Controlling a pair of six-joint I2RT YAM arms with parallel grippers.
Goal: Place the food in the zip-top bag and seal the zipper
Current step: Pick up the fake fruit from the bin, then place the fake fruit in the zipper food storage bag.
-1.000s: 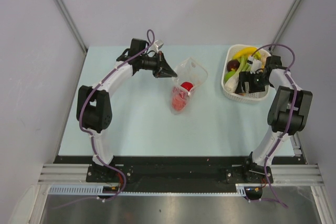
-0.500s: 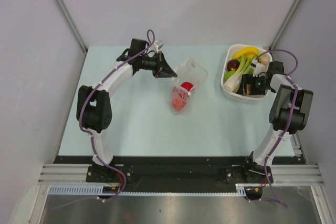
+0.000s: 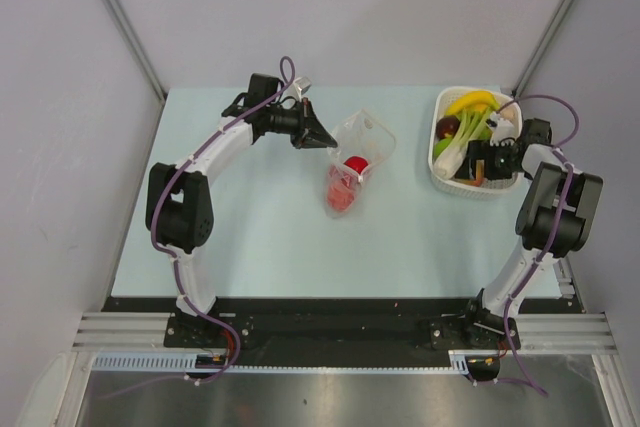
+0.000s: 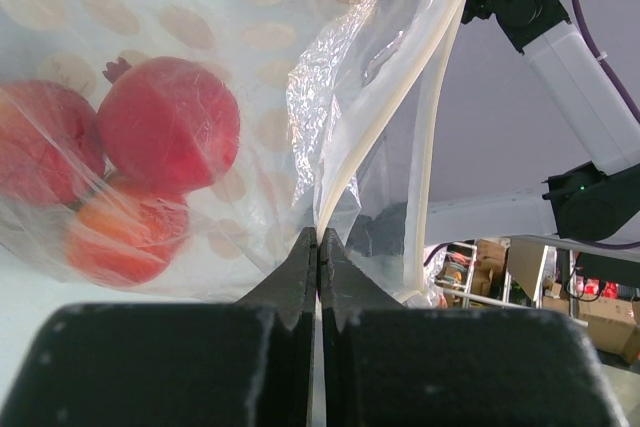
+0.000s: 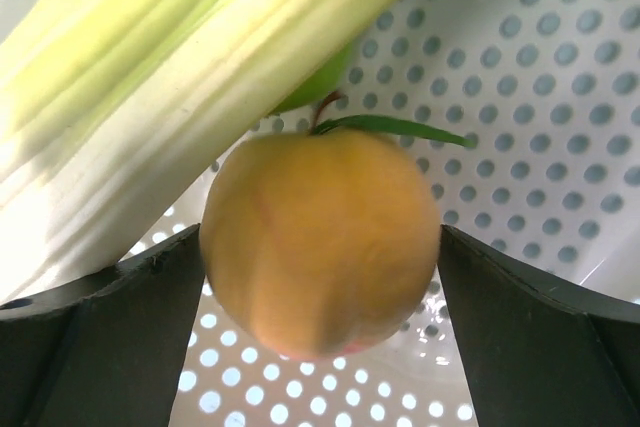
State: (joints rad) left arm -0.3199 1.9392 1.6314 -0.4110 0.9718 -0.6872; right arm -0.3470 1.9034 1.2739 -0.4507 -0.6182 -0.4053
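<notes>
The left claw (image 3: pixel 322 136), two black matte fingers tapering to a wedge, is clamped tight on a fold of the zip-top bag (image 3: pixel 362 143), the thin film caught between its tips (image 4: pixel 318 242). The bag is clear, crinkly plastic printed with pale round dots (image 4: pixel 250 67). It lies just right of that claw on the smooth pale-green table (image 3: pixel 250 237), with its mouth gaping. The zipper (image 4: pixel 440 77) is a whitish, slightly stiff strip that curves up and away from the pinched spot along the open rim. Inside the bag, beyond the fingertips and to their left in the left wrist view, sit glossy round toy fruits: a red one with a small dark crown (image 4: pixel 170 122), an orange-red one (image 4: pixel 125 237) beneath it, and another red one (image 4: pixel 40 142) at the edge of the view. Far to the right stands a white plastic basket (image 3: pixel 438 169) with rounded corners and walls pierced by rows of small holes (image 5: pixel 540 77). It holds a yellow banana (image 3: pixel 468 100), a dark red fruit (image 3: pixel 446 126) and a long ribbed pale-green stalk (image 5: pixel 200 77). The right claw (image 3: pixel 487 160) reaches into the basket with its jaws spread wide. A smooth orange fruit (image 5: pixel 320 217) with a brown stem and a thin green leaf lies on the basket floor squarely between the black fingers (image 5: pixel 110 337), whose inner edges meet its sides. I cannot tell whether they press on it.
</notes>
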